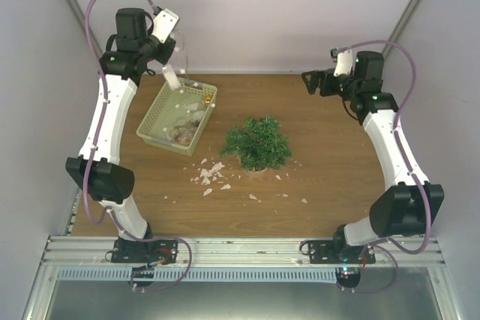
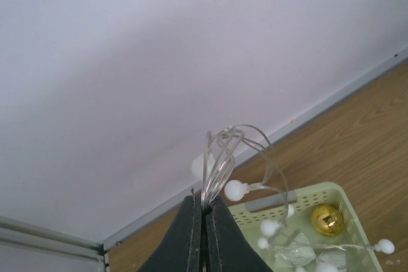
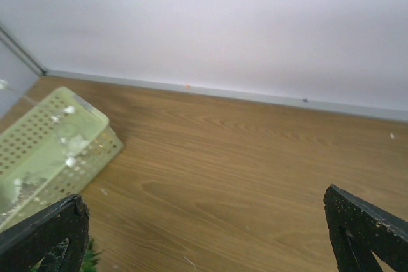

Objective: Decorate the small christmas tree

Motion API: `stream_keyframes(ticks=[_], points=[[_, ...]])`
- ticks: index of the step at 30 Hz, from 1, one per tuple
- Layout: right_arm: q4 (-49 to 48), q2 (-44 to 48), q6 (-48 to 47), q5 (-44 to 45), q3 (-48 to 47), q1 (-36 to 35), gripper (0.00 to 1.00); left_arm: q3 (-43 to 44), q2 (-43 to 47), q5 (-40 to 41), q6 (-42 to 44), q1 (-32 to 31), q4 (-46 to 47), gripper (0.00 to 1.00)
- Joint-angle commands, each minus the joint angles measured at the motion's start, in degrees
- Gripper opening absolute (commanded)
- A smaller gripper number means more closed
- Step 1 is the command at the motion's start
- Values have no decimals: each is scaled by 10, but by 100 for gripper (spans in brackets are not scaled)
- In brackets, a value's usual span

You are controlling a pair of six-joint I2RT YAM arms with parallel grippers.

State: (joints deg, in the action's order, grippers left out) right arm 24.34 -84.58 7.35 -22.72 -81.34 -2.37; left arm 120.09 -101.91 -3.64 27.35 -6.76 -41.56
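Two hands in view. Left hand (image 2: 204,205): fingers pressed together, pinching thin loops of a light string (image 2: 224,148), clear wire with small white bulbs. The hand is raised above the far end of the basket (image 1: 152,124), and the wire trails from the pinch down into it. At least six bulbs can be counted in the left wrist view, one just beside the fingertips, the rest hanging lower or lying in the basket. Right hand (image 3: 203,194): fingers spread wide, holding nothing, touching nothing, up over the far right part of the bench (image 1: 330,155), well apart from everything. One basket, pale yellow-green perforated plastic, on the left half of the bench, set at an angle. Inside it: one gold bauble (image 2: 327,220) near the far corner, more of the string, and some pale clumped items too blurred to tell apart. One small christmas tree (image 1: 257,142), bushy dark green, stands upright near the middle of the bench, right of the basket and not touching it, closer to the right hand than the left. One brownish pot (image 1: 256,171) just shows under the branches at the near side. No ornaments can be made out on the branches. White scraps (image 1: 210,174) are scattered on the bench between basket and tree and along the tree's near side, more than ten, too small to count exactly.
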Motion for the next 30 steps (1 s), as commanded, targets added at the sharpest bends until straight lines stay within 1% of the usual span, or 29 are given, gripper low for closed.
stream_keyframes(ticks=[1,7,9,11,16,18,20,25,30], points=[[-37,22,15,-59,-48,-5,100,18,37,2,-6,-3,55,0],[-62,-1,40,-173,-92,-19,100,33,71,2,-14,-5,118,0],[-84,-6,40,-202,-96,-33,100,34,83,-21,-26,-6,133,0],[-93,-15,32,-220,-108,-53,100,31,98,-61,-32,-7,146,0],[-90,-53,-15,-279,-155,-98,100,34,125,-140,-36,-16,160,1],[-93,-64,-38,-292,-159,-113,100,33,134,-168,-38,-20,158,1],[-94,-77,-46,-303,-166,-125,100,31,143,-179,-38,-23,159,2],[-90,-105,-52,-326,-177,-152,100,35,157,-164,-44,-26,182,0],[-77,-134,-68,-320,-187,-200,100,74,150,-177,-67,-26,182,0]])
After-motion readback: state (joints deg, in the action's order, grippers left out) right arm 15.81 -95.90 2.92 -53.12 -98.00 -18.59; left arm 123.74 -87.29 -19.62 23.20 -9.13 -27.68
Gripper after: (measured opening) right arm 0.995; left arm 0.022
